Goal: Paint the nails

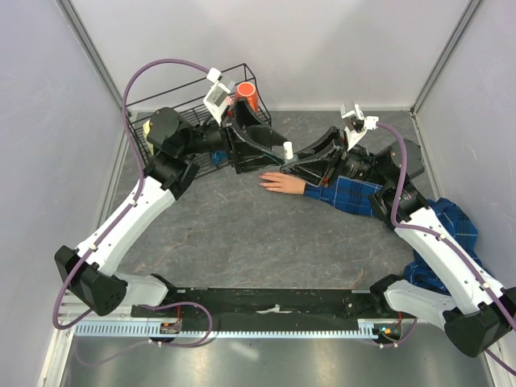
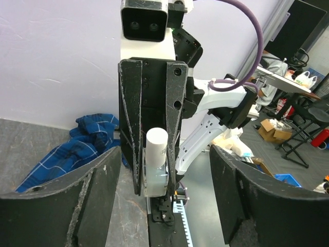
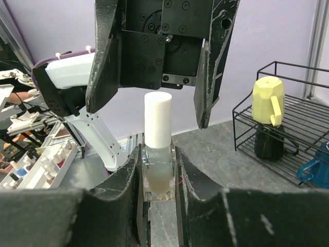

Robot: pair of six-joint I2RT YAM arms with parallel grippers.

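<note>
Right pincer (image 3: 157, 172) clamps the clear bottle (image 3: 158, 180); left pincer (image 2: 164, 154) gapes wide around its cap (image 3: 157, 118), fake hand (image 1: 278, 182) at 6 o'clock.

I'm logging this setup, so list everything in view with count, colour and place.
table: one, grey, under everything
bottle: one, clear with white cap, held above table
fake hand: one, peach-pink, table centre
nails: too small to count
sleeve: one, blue plaid, right of hand
wire basket: one, black, back left
cup: one, orange, at basket's right end
mug: one, yellow, in basket
left gripper: one, black, open, facing bottle
right gripper: one, black, shut on bottle
</note>
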